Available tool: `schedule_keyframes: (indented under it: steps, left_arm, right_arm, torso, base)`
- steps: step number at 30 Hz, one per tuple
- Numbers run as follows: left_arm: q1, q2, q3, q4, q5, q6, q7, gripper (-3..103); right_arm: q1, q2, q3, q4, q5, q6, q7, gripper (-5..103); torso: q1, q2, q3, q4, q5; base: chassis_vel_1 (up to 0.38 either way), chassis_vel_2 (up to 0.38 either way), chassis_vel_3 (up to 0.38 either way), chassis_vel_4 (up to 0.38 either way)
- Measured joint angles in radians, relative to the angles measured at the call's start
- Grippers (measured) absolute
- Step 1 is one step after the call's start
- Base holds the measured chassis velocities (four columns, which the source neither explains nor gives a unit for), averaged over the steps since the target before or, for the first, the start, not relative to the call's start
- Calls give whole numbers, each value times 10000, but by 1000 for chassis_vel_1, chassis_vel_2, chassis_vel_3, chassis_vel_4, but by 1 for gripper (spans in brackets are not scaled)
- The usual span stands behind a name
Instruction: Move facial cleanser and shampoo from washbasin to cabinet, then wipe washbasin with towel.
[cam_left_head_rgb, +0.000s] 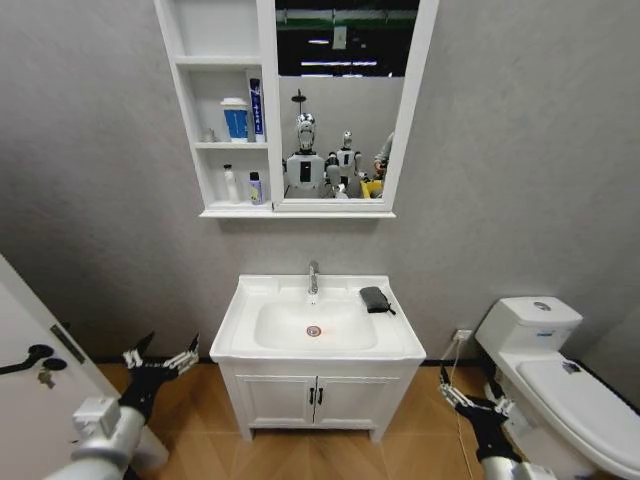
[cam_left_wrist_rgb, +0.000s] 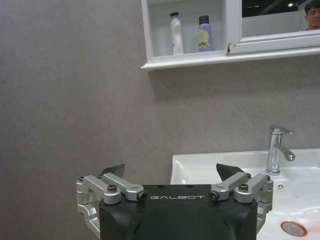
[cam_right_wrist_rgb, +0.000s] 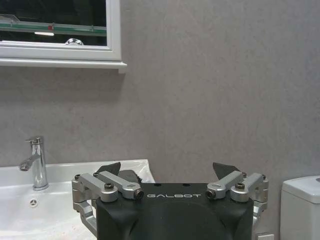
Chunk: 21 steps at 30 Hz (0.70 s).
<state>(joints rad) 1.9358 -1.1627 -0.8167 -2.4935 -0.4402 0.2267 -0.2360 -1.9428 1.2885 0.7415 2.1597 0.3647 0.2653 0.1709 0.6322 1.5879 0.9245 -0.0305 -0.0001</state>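
Washbasin (cam_left_head_rgb: 395, 335) sits centred ahead against the grey wall, on a low two-door vanity (cam_left_head_rgb: 316, 398). Bowl is bare, red-ringed drain (cam_left_head_rgb: 314, 331) in the middle, chrome faucet (cam_left_head_rgb: 313, 278) at the back rim. Towel (cam_left_head_rgb: 375, 299), dark and folded, lies on the surface at the back right corner, just right of the faucet.

Cabinet (cam_left_head_rgb: 266, 120) hangs on the wall above, mirror panel on the right, shelf column on the left. Bottom shelf holds a white bottle (cam_left_head_rgb: 231, 185) and a purple bottle (cam_left_head_rgb: 255, 188) side by side, both upright. Middle shelf has a blue-and-white container (cam_left_head_rgb: 235, 119) and a tall tube (cam_left_head_rgb: 256, 108) next to it.

Left gripper (cam_left_head_rgb: 160, 357) is low, left of the vanity and well apart from the basin, jaws spread apart, holding nothing. Right gripper (cam_left_head_rgb: 473, 399) is low on the right, between vanity and toilet (cam_left_head_rgb: 560, 385), jaws also apart and empty. Both wrist views confirm the spread: left wrist faces the basin's left edge, right wrist faces its right corner with the towel partly behind one fingertip.
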Motion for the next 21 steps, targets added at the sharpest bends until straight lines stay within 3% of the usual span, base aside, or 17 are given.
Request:
schedule_keyframes:
  steps: [3,6,14,21]
  left_arm:
    - [368,-790,406,-173,836,-140,320,100]
    - [449,-987,511,-190,1096,-181,449,100]
    - [443,-985,569,-151,1096,-184,459,100]
    - [423,-953,594,-106,1043,-182,457,100]
  right_arm:
    - [-209,-3,-2,55,4,159,-322,100]
    - [-313,-4,28,82,16,248,-479,100]
    - [-26,-197,127,202,-306,-41,-161,100]
    - [270,-136,-22,260,423,-490,55,100]
  torso:
    - [2,-2,1,2,-7]
    - [2,-1,1,0,-3]
    - [4,-3,2,0,-4]
    - [5,-3,2,1,-5]
  base:
    - [0,0,0,0]
    - [0,0,0,0]
    - [0,0,0,0]
    - [0,0,0,0]
